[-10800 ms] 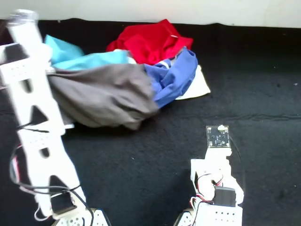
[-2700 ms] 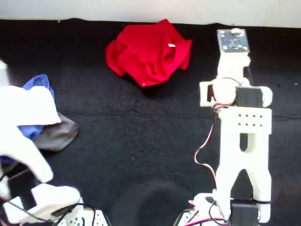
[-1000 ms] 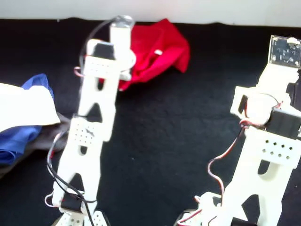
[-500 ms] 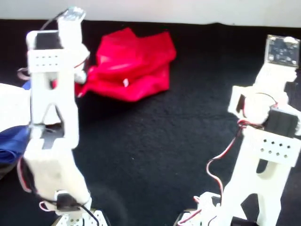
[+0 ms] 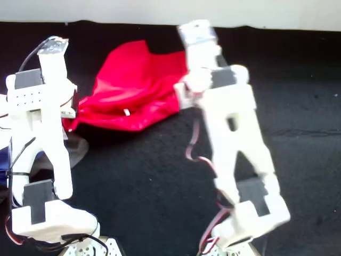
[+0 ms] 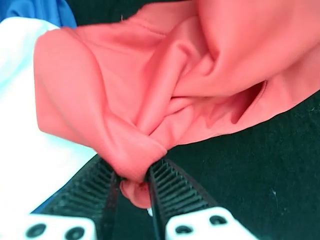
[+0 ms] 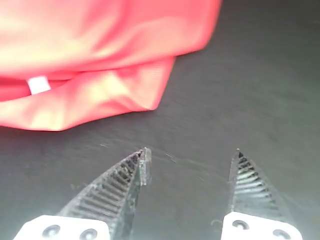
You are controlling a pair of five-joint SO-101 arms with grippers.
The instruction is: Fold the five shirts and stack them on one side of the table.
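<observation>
Fabric of the red shirt (image 5: 133, 90) is sitting pinched in my left hand (image 6: 132, 175), which is clenching one bunched fold. My right hand (image 7: 190, 160) is hovering released over the bare worktop (image 5: 160, 181), and the shirt's loose corner is lying just ahead of it. The shirt is stretching lengthwise from one hand toward the other, so I judge the right hand nearer to that corner. I am counting one red shirt, plus one white shirt (image 6: 30, 125) and one blue shirt (image 6: 40, 9) beside the left hand.
</observation>
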